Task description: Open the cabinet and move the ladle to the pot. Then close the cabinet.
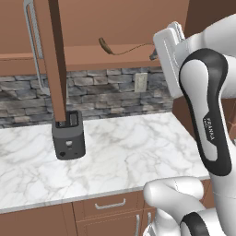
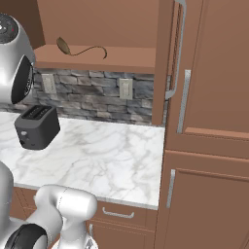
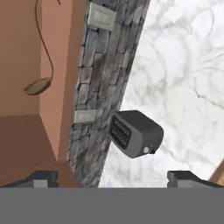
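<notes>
The cabinet (image 1: 92, 56) stands open: its left door (image 1: 55, 60) and its right door (image 2: 165, 63) both swing out edge-on. On its lowest shelf lies the ladle (image 1: 107, 45), bowl to the left and thin stem running right. The same ladle (image 2: 63, 45) lies at the shelf's left in the right base view. My gripper (image 1: 153, 55) hangs at the right end of the shelf, level with the stem's tip and apart from it. In the hand view my gripper (image 3: 113, 179) is open with nothing between its fingertips (image 3: 41, 178), and the ladle (image 3: 37, 86) lies ahead. The pot is out of view.
A dark toaster (image 1: 69, 136) stands on the marble counter (image 1: 133, 152) under the left door. Behind it, the stone backsplash carries an outlet (image 1: 140, 82). Drawers (image 1: 110, 203) run below the counter. A tall wooden cabinet (image 2: 214, 97) closes off the right side.
</notes>
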